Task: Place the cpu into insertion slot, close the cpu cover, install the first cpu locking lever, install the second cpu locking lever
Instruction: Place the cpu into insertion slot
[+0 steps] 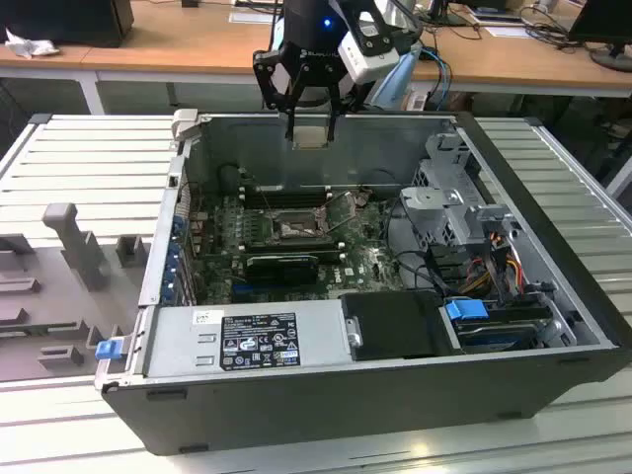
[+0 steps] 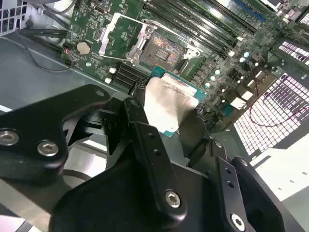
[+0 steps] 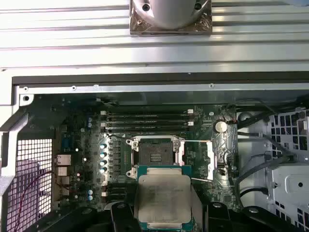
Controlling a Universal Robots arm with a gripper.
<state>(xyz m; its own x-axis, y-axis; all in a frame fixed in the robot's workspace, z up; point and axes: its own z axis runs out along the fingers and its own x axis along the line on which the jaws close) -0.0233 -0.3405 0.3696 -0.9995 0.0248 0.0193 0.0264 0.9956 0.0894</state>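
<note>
Exterior view, from its left: insertion slot (image 1: 294, 229) bare on the green motherboard (image 1: 222, 242), cpu cover (image 1: 342, 205) swung up at the slot's right edge. Above, pinched by 2 opposite edges in the closed gripper (image 1: 311, 136): the cpu (image 1: 310, 140), flat, high over the case's far wall (image 1: 395, 148). Slot well below and nearer the camera. Clear drop above it, memory slots (image 1: 281, 197) just behind.

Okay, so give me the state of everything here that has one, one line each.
cpu: held by the gripper, not yet seated.
gripper: shut on the cpu, above the open case.
insertion slot: empty and uncovered.
cpu cover: swung open, off the insertion slot.
computer case: open, insides exposed.
</note>
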